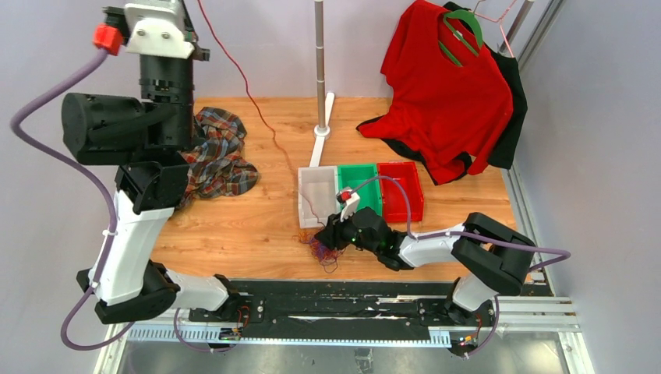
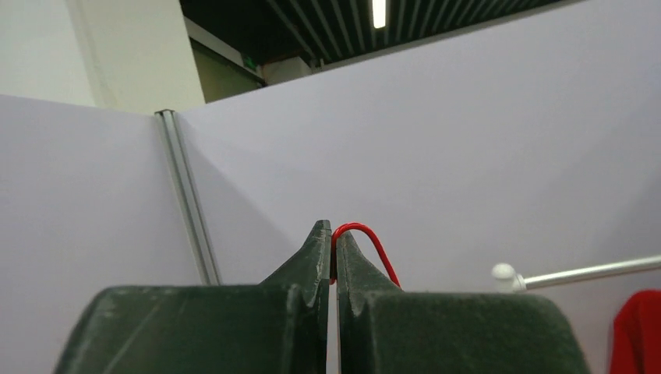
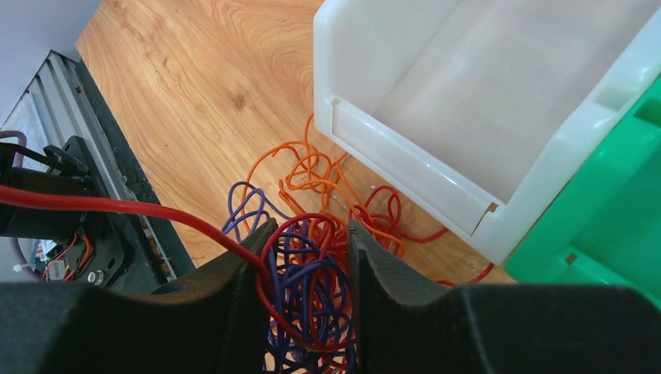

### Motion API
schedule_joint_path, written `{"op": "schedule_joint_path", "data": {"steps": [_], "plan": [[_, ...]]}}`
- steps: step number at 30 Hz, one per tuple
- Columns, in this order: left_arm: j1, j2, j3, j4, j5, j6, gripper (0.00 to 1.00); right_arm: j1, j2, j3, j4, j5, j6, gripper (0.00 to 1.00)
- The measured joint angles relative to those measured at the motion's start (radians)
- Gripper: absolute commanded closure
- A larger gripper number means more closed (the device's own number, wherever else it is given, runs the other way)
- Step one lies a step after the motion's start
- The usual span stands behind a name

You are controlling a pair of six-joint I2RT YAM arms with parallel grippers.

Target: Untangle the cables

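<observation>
The cables point(image 1: 323, 251) lie as a tangle of red, orange and purple loops on the wooden table, just in front of the white bin. My right gripper point(image 1: 331, 232) is low over the tangle. In the right wrist view its jaws point(image 3: 310, 230) stand apart, with loose purple and red loops point(image 3: 312, 280) between them. One red cable point(image 1: 248, 86) rises taut from the tangle to the upper left. My left gripper point(image 2: 333, 234) is raised high and shut on that red cable, whose end point(image 2: 366, 234) curls over the right fingertip.
Behind the tangle a white bin point(image 1: 305, 204), a green bin point(image 1: 365, 201) and a red bin point(image 1: 401, 204) stand side by side. The white bin's front wall point(image 3: 405, 148) is close to the gripper. A plaid cloth point(image 1: 222, 156), a stand pole point(image 1: 320, 62) and a hanging red shirt point(image 1: 444, 93) are further back.
</observation>
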State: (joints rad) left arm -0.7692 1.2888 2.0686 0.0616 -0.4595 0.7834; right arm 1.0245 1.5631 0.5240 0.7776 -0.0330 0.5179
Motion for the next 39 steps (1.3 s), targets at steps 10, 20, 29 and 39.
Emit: {"op": "schedule_joint_path", "data": {"steps": [10, 20, 29, 39], "plan": [[0.0, 0.059, 0.103, 0.146, 0.002, 0.024, 1.0, 0.017, 0.007, -0.018, 0.018, 0.009, 0.022, 0.56], [0.0, 0.239, 0.388, 0.224, 0.037, 0.062, 1.0, 0.025, -0.012, -0.056, 0.007, 0.031, 0.033, 0.55], [0.0, -0.002, -0.094, 0.184, 0.023, 0.025, 1.0, 0.025, -0.095, -0.074, -0.061, 0.047, 0.031, 0.71], [0.054, -0.478, -0.99, -0.064, -0.068, -0.064, 0.77, 0.026, -0.235, -0.03, -0.172, 0.064, -0.044, 0.99]]}}
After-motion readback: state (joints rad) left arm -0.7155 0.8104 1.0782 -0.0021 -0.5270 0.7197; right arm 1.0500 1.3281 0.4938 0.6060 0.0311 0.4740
